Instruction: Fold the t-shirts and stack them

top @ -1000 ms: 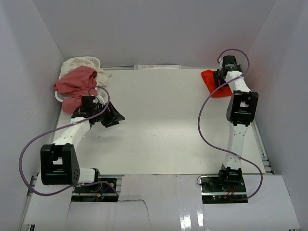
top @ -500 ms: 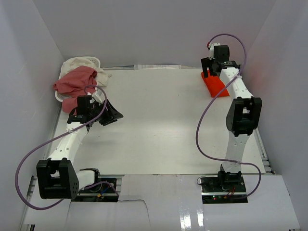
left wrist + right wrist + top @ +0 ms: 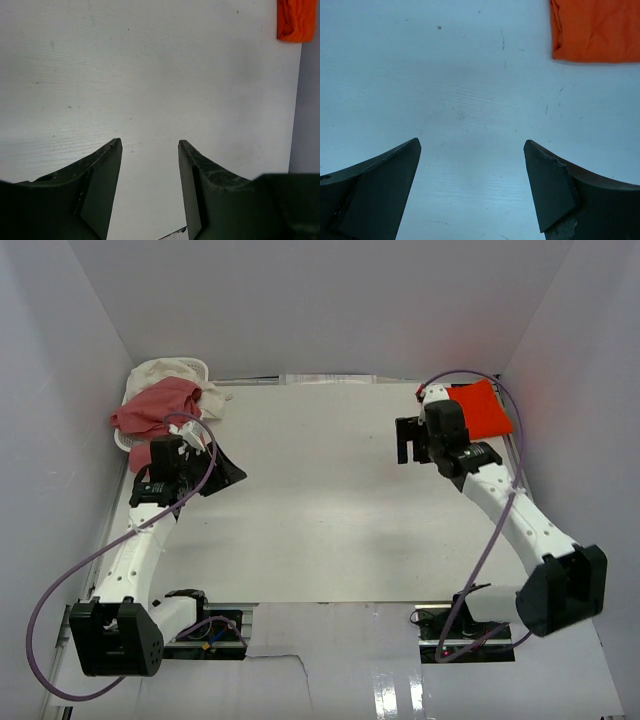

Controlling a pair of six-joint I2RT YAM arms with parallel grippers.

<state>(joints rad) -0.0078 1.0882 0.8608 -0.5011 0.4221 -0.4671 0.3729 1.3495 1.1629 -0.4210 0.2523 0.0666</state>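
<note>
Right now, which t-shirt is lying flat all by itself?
The orange-red t-shirt, a neat flat square at the far right. The pink t-shirt and cream-white t-shirt are crumpled together at the far left.

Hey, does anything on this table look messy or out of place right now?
Yes. The pink t-shirt and cream t-shirt sit crumpled in a heap, spilling over the white basket at the far left corner. The orange t-shirt lies flat as a neat rectangle at the far right. Nothing looks damaged.

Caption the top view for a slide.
Left tool and right tool open over the table; orange shirt folded far right, pink shirt and cream shirt heaped on basket far left.
</note>
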